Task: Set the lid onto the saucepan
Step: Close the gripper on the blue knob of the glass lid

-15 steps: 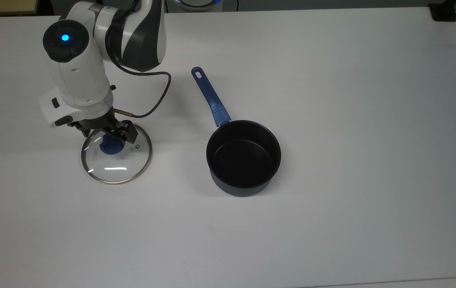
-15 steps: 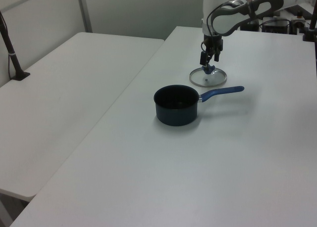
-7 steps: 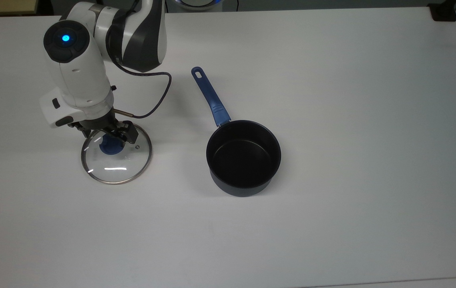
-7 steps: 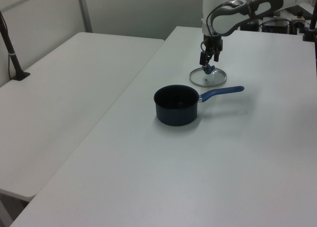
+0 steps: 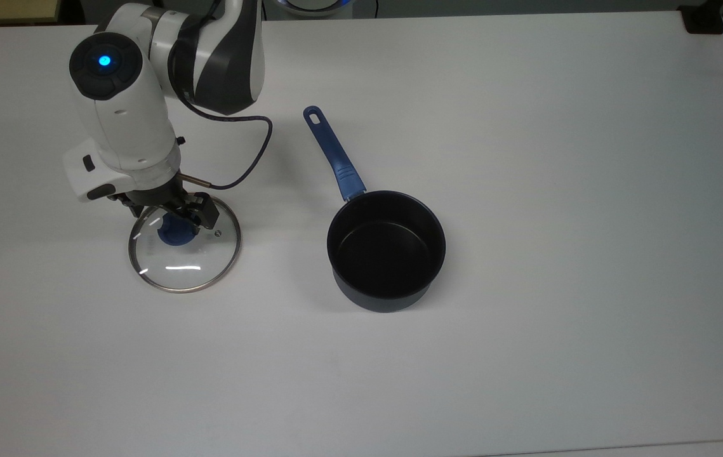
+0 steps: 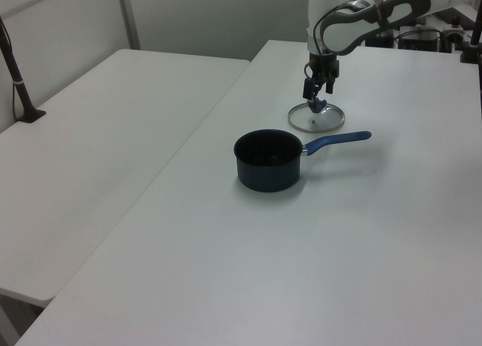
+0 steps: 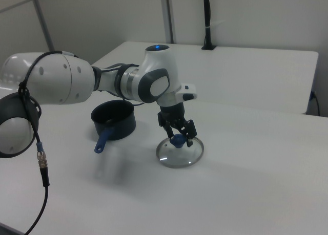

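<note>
Gripper (image 5: 171,216) (image 7: 178,134) (image 6: 319,88) poised directly over lid's blue knob (image 5: 175,234), fingers spread either side, not closed on it. Lid (image 5: 185,244) (image 7: 179,151) (image 6: 316,118) flat on white tabletop (image 5: 526,190), at top view's left. Saucepan (image 5: 386,251) (image 6: 268,159) (image 7: 114,119) upright, uncovered, well apart from lid, handle (image 5: 333,153) angled toward top view's upper left.

No words, numbers or signs can be read here. The lid (image 5: 185,244) may have some small print on its glass (there are only bright glints there), but it is too tiny to make out. The saucepan (image 5: 386,250) has no label to read.
</note>
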You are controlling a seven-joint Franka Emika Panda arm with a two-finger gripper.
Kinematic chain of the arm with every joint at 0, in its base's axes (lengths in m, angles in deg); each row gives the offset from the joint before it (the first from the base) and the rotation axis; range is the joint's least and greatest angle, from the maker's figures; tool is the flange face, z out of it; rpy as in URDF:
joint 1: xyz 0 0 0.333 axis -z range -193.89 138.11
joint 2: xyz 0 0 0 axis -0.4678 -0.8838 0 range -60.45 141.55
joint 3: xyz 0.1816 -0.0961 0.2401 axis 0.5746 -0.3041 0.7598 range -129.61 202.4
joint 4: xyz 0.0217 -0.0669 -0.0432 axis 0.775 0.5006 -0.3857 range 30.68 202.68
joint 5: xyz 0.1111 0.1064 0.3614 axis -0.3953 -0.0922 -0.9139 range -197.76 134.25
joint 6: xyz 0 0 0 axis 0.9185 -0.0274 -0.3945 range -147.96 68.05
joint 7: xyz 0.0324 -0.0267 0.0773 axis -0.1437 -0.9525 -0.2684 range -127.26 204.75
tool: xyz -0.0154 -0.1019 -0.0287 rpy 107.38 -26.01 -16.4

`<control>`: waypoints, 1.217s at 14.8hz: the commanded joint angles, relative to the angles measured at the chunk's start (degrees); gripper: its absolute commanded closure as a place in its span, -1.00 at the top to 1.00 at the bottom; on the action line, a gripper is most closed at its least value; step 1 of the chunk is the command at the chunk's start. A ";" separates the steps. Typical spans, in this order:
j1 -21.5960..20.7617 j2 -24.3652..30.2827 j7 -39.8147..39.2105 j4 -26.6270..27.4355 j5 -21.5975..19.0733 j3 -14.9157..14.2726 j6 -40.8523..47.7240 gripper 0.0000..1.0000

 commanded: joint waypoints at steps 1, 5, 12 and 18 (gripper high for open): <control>-0.53 -0.78 1.42 -0.57 -0.02 0.05 -0.68 1.00; -0.54 -0.69 2.12 -0.57 0.07 0.05 -0.68 1.00; -0.80 -1.39 1.95 -0.57 0.77 0.14 -0.86 0.64; -0.71 -1.22 2.04 -0.57 0.16 0.14 -1.83 -0.16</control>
